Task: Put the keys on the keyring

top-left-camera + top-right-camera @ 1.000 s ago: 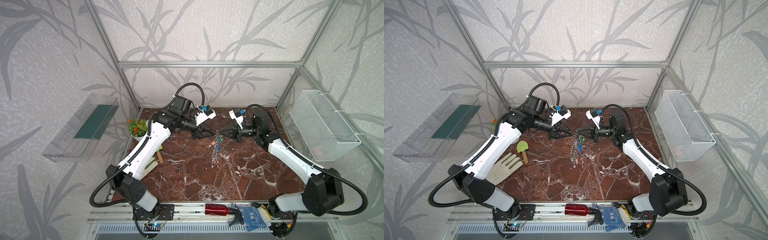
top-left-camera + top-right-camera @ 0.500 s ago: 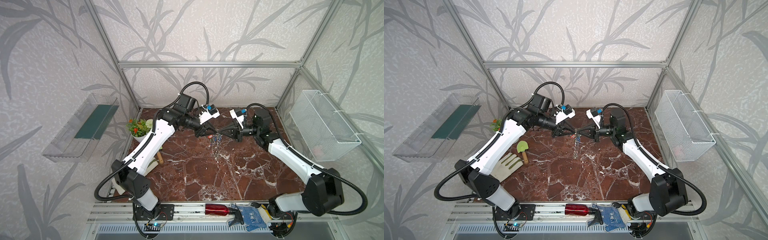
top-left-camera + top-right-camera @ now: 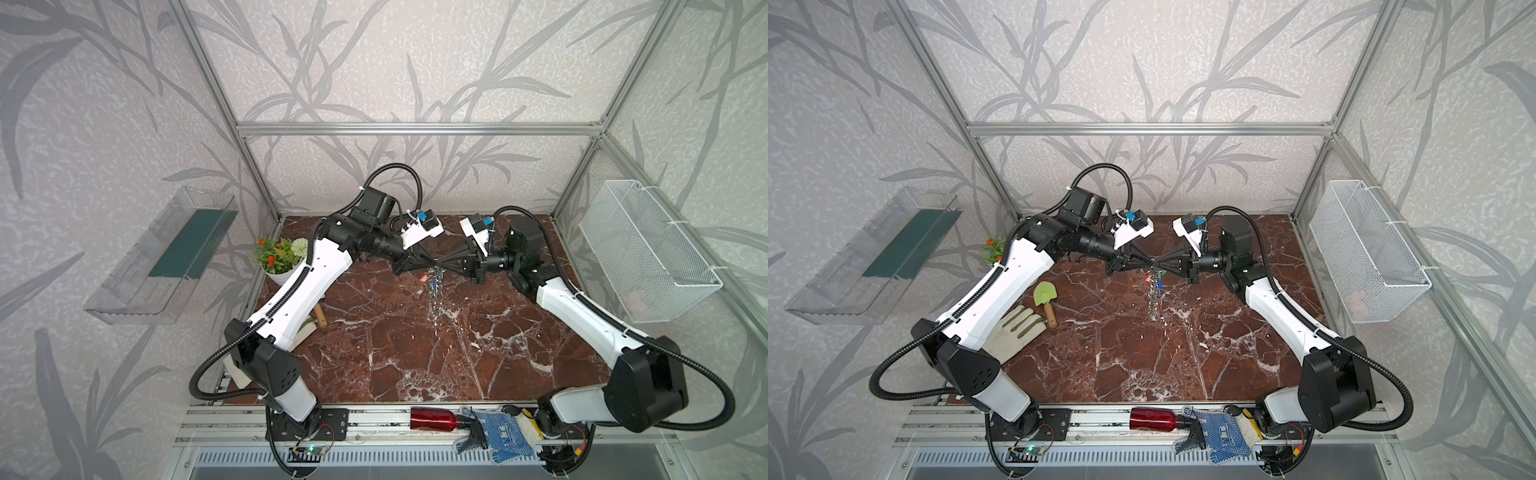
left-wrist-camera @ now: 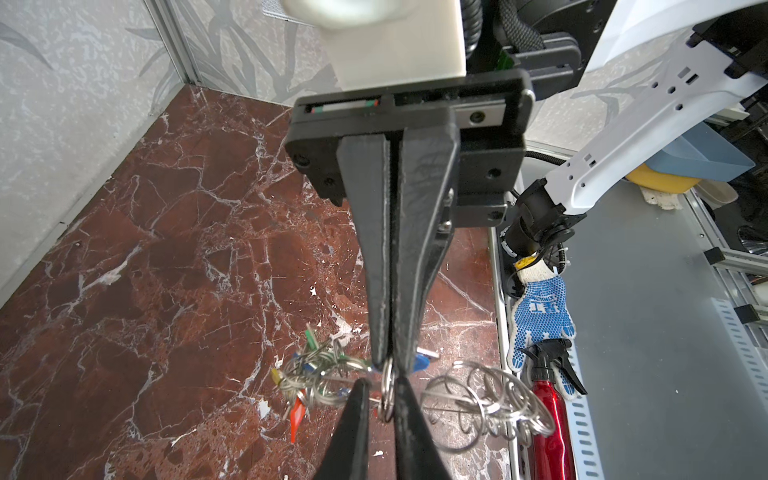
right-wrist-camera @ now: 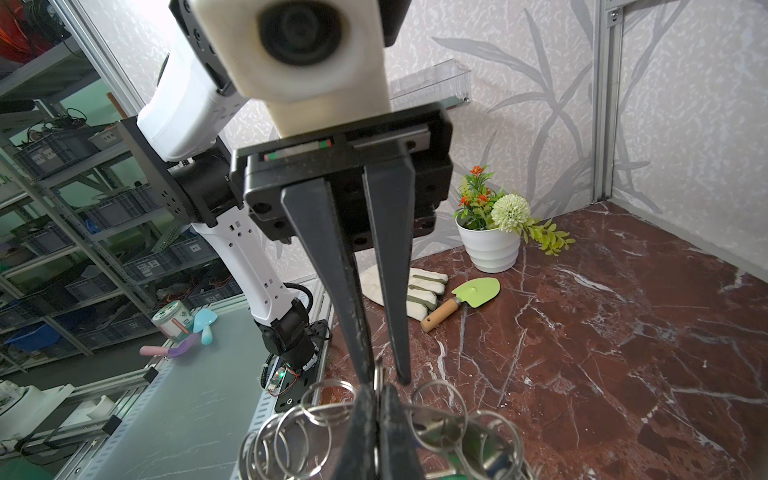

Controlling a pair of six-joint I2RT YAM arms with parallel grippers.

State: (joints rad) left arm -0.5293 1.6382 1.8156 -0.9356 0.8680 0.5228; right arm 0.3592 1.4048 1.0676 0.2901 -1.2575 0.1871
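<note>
Brown marble table (image 3: 374, 332), leaf-papered walls. Right claw (image 4: 392, 365) is pinched fully closed on a small ring (image 4: 388, 384) at the keyring's edge. Left claw (image 5: 385, 376) meets it tip to tip, jaws a narrow slit apart, straddling that same ring; firm contact not clear. Keyring (image 4: 482, 395) hangs from the tips in mid-air over the table's middle, keys (image 4: 309, 374) with coloured tags bunched beside it. Judged: light, stiff, slick metal; loose bunch, will swing and tangle. Best hold: flat across one ring's wire.

This is a robot lab. Two robot arms (image 3: 307, 282) sit inside a metal frame (image 3: 415, 129) with leafy paper walls (image 3: 415, 62). Outside, shelves (image 5: 62, 232) hold grey boxes (image 5: 54, 151).
</note>
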